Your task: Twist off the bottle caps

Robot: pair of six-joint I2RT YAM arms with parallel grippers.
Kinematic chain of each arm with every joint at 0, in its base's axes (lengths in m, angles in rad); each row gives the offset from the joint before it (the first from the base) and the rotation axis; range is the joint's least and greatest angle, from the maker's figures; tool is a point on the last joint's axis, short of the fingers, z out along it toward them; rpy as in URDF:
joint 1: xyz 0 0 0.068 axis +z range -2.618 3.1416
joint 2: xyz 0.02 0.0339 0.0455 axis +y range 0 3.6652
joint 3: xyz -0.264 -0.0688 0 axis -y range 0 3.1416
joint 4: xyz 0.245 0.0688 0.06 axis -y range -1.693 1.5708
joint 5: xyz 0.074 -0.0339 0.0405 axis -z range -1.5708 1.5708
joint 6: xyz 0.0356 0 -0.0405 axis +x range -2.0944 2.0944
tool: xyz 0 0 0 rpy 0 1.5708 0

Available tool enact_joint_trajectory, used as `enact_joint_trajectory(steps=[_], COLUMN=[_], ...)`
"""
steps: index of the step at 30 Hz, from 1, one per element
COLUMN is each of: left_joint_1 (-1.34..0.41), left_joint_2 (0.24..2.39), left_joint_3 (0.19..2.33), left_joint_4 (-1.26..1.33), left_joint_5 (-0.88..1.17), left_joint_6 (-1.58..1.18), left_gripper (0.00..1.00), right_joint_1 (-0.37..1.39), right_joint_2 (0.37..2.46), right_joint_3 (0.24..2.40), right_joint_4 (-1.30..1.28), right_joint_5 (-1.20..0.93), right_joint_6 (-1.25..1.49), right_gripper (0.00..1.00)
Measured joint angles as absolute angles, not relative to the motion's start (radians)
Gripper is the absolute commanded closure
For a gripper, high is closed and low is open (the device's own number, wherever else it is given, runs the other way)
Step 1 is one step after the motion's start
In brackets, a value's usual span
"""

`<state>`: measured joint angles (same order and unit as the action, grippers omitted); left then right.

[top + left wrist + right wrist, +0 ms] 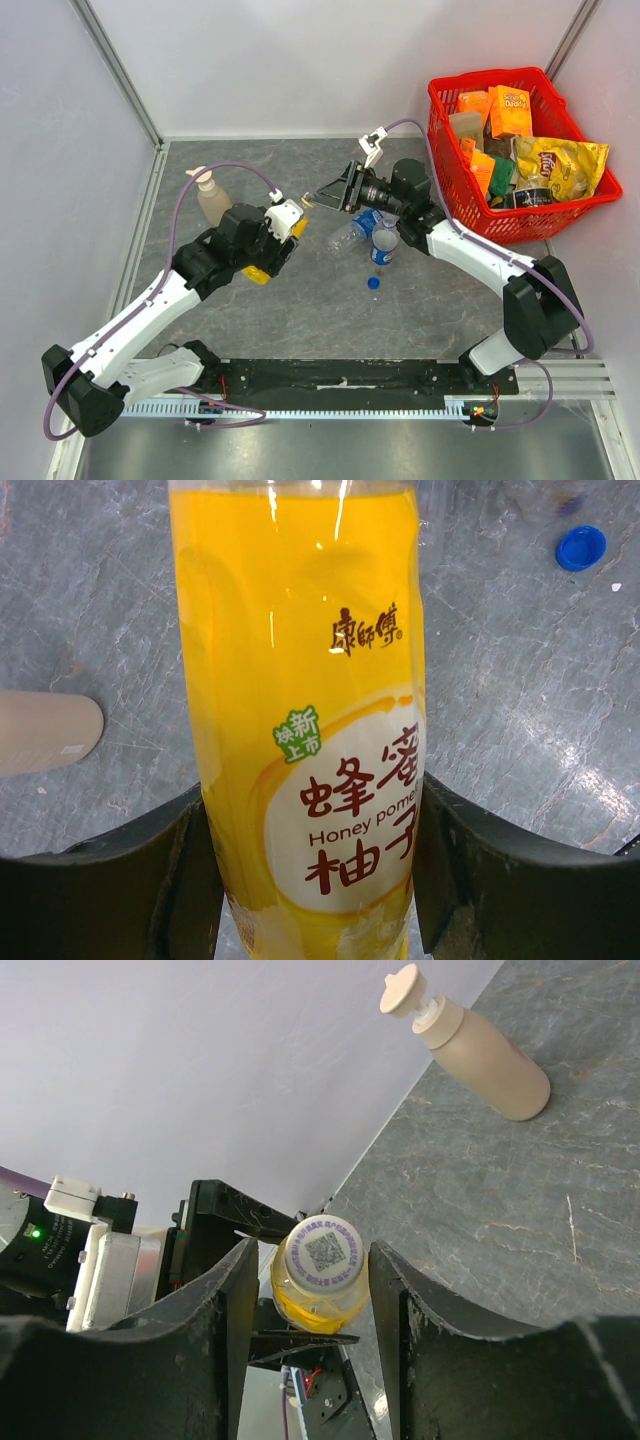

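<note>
Here, the left gripper (312, 798) is clamped on the yellow-orange plastic juice bottle (300, 660), holding it tilted; at that bottle's right end its white screw cap (322, 1253) is still on, the right gripper (314, 1260) parted around it, not yet pinching; further right lies a loose blue plastic cap (373, 283), so one looks done; the two clear bottles (365, 232) beside it are too small to judge.

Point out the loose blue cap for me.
In the top external view the blue cap lies on the table, right of centre, just on the near side of the nearer blue-labelled bottle. The left wrist view shows it top right.
</note>
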<state>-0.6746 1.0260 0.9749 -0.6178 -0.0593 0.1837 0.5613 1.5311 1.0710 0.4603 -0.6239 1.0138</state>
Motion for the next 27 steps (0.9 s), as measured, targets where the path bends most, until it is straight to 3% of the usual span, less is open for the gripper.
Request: enact_joint_trajectory(steps=[16,19,22,27], left_joint_1=[-0.675,-0.675,-0.675,-0.675], left_joint_2=[1.029,1.029,1.029,1.029], left_joint_3=[0.975,0.975,0.975,0.975], left_joint_4=[-0.610,-0.610,-0.610,-0.611], left_joint_5=[-0.052,-0.051,-0.052,-0.052], left_joint_6=[0.184,0.184,0.184,0.183], left_gripper=[0.98,0.98,0.98,0.98], right_joint_1=[0.567,0.567,0.567,0.567], right_joint_2=[1.552,1.554,1.555,1.559], right_joint_3=[1.071,1.071,1.071,1.071], right_joint_4=[0.513,0.513,0.515,0.519], right_joint_5=[-0.623,-0.622,-0.620,-0.623], right_joint_6=[1.047,1.047,1.044,1.042], right_gripper=[0.56,0.71,1.00,1.00])
